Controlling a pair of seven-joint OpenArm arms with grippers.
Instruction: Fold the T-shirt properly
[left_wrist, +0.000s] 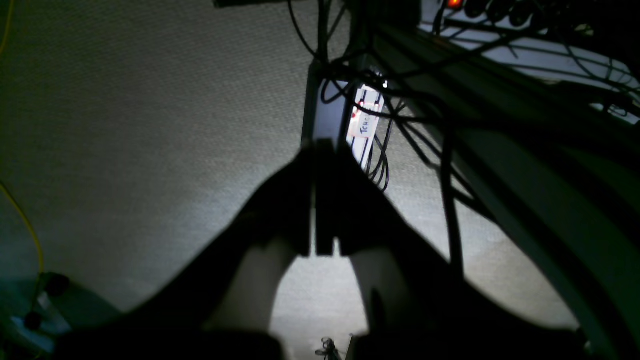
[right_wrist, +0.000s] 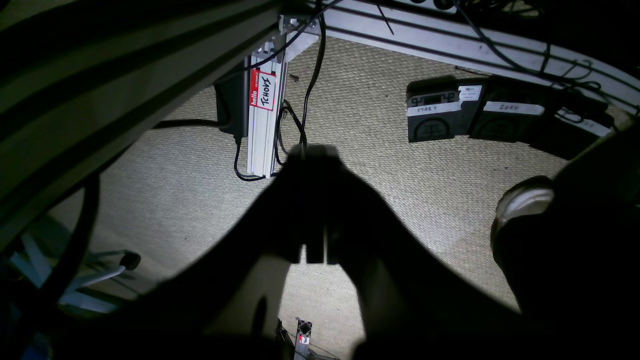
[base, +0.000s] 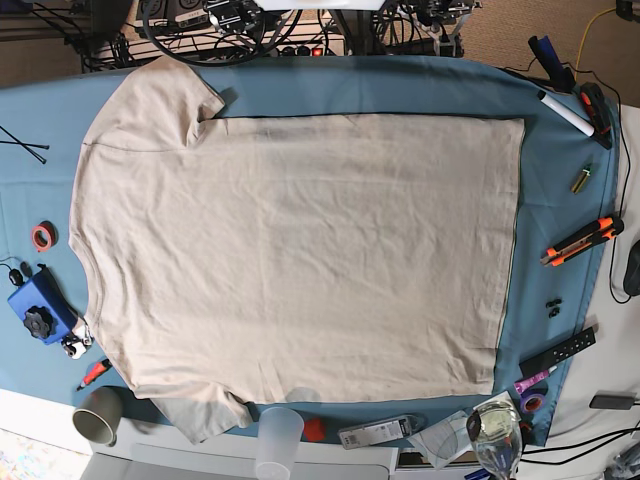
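Observation:
The beige T-shirt (base: 300, 250) lies spread flat on the blue tablecloth (base: 560, 200), with its neck side to the left and its hem to the right. One sleeve (base: 170, 90) points to the far edge and the other (base: 205, 415) is partly tucked at the near edge. Parts of both arms show at the far edge of the base view. In the left wrist view my left gripper (left_wrist: 322, 145) is shut and empty, hanging over carpeted floor below the table. The right wrist view shows my right gripper (right_wrist: 315, 150) likewise shut and empty above the floor.
Around the shirt lie a red tape roll (base: 42, 236), a blue device (base: 38, 305), a paper cup (base: 98, 414), a clear cup (base: 280, 435), a glass (base: 493, 430), an orange knife (base: 580, 240) and a marker (base: 565, 112). Cables and a labelled aluminium post (right_wrist: 262, 115) hang under the table.

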